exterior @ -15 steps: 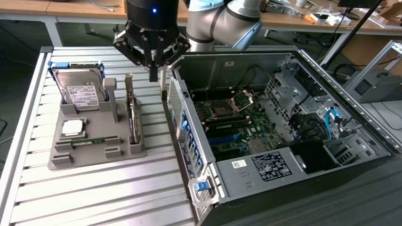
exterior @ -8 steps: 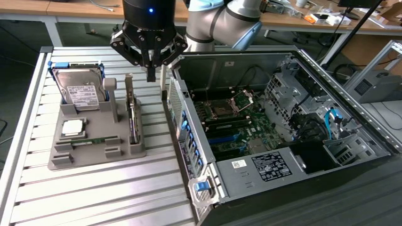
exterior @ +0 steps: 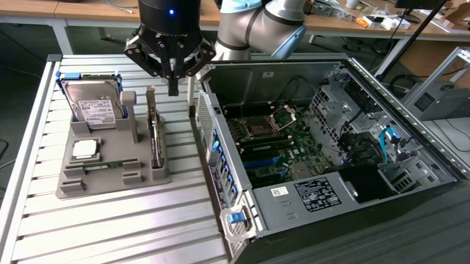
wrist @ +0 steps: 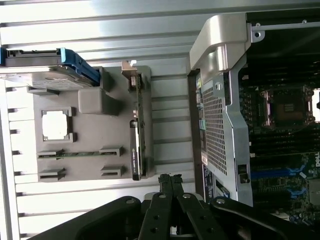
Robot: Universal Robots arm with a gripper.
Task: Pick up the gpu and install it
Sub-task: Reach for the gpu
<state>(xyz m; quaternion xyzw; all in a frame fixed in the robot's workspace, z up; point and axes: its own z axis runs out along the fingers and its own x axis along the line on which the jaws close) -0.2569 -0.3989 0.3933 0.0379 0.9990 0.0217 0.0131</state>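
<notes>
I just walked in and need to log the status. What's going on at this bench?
A robot arm is partway through fitting a gpu into the open computer case. Its gripper is shut and empty, hanging just above and beside the gpu. The gpu stands on edge in the grey parts holder, alongside a hard drive. It has not been picked up yet.

The gpu [exterior: 155, 144] has a silvery metal bracket [exterior: 151, 105] (dull sheen); the grey holder [exterior: 110, 179] looks matt plastic, the table [exterior: 110, 225] ribbed metal.
</notes>
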